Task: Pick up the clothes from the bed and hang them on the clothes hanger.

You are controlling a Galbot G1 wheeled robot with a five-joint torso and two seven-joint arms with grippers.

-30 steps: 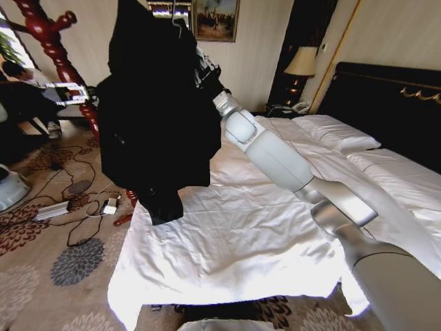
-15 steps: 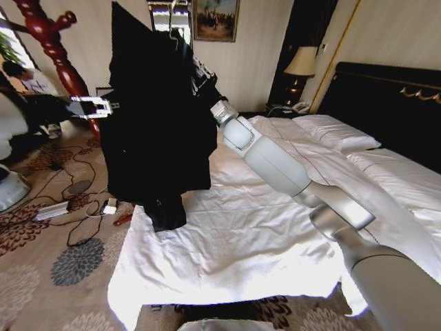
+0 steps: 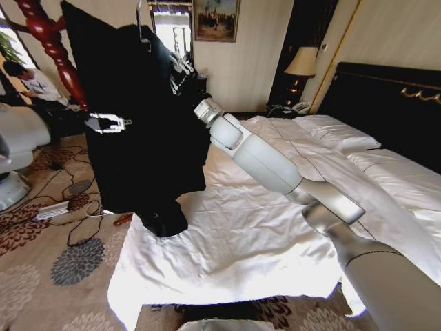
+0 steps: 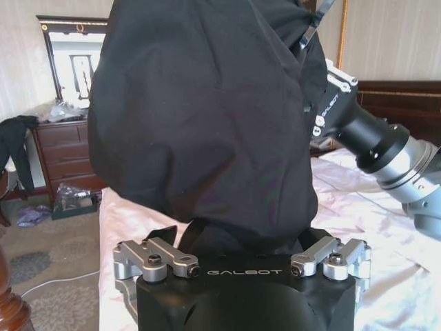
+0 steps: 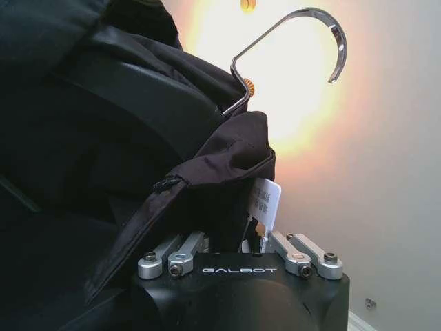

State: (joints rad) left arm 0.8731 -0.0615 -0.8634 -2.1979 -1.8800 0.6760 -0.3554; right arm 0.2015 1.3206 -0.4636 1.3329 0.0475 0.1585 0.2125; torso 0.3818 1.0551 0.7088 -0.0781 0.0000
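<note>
Clothes [image 3: 138, 124] aloft — perhaps beside clothes hanger [image 3: 52, 48]

A bedroom, probably a hotel room. A wide bed [image 3: 248, 234] with a plain white duvet and white pillows [image 3: 337, 132] stands against a tall black headboard [image 3: 386, 96] with gold trim. Beside it, a lit table lamp [image 3: 301, 63] sits on a dark nightstand next to what looks like a telephone [image 3: 301, 107]. A framed painting [image 3: 216, 18] hangs on a cream striped wall. The carpet [image 3: 76, 265] has a floral pattern. A dark wooden dresser [image 4: 65, 162] with a mirror [image 4: 72, 65] stands by the wall, and a red-brown coat stand [image 3: 52, 52] rises near the bed.
</note>
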